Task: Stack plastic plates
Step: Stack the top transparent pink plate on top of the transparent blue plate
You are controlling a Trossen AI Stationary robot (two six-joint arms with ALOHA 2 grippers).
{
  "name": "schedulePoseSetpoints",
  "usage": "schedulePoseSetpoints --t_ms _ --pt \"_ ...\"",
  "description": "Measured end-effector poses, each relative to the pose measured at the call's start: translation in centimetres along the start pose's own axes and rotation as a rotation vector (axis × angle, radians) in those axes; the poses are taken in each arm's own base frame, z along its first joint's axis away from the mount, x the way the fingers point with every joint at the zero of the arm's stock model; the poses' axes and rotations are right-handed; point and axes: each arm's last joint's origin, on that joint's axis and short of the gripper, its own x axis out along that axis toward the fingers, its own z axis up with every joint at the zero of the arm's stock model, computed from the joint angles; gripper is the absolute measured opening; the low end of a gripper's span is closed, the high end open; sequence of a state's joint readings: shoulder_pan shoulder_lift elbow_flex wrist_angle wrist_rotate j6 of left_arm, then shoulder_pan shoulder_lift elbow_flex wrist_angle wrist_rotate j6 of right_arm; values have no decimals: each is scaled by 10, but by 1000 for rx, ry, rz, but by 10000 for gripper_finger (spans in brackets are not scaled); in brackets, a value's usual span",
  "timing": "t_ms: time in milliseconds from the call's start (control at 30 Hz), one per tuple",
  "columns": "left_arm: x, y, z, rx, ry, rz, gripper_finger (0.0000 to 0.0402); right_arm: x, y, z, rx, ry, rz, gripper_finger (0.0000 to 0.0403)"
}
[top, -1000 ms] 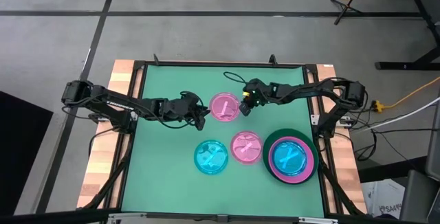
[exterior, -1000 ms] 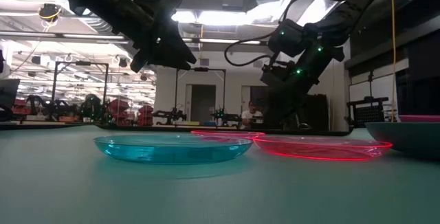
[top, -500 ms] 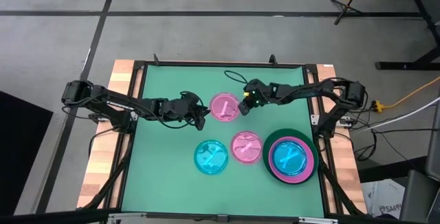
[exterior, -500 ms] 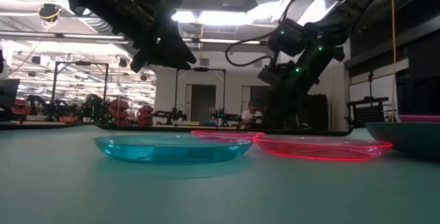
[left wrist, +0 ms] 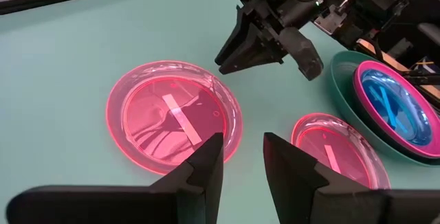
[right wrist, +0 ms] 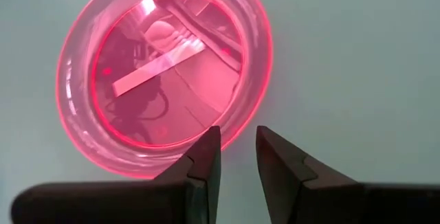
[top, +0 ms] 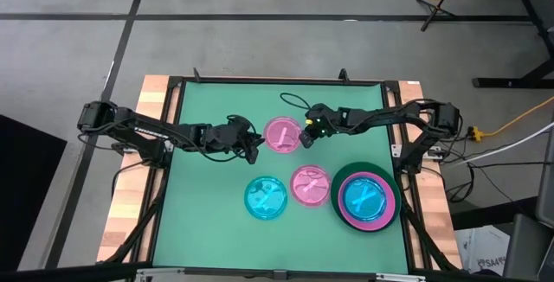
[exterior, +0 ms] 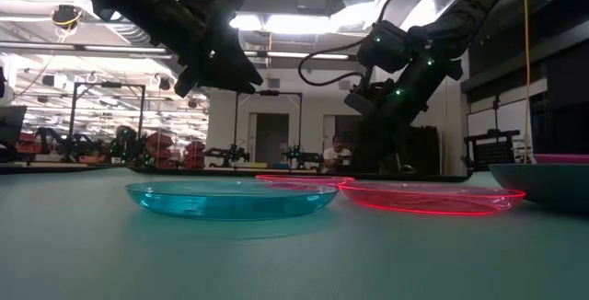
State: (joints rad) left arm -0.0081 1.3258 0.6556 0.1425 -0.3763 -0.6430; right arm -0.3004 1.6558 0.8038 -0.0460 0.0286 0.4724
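Pink plate [top: 281, 135] sits between left gripper [top: 256, 148] and right gripper [top: 306, 131], both slightly apart, empty. Risk: grippers collide, or thin rim slips.

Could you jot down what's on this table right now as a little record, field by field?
Loose plates: far pink plate, near pink plate, cyan plate
Stack: green plate holding hot pink plate, cyan top plate
Left gripper: open, empty, beside far pink plate
Right gripper: open, empty, at that plate's other side
Surface: green table
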Motion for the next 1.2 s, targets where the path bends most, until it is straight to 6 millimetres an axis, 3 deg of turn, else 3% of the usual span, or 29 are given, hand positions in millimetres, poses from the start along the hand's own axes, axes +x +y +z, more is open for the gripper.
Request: schedulePoseSetpoints --t_ms 1200 --pt "0 0 0 0 0 0 98 11 11 -9 15 0 -5 83"
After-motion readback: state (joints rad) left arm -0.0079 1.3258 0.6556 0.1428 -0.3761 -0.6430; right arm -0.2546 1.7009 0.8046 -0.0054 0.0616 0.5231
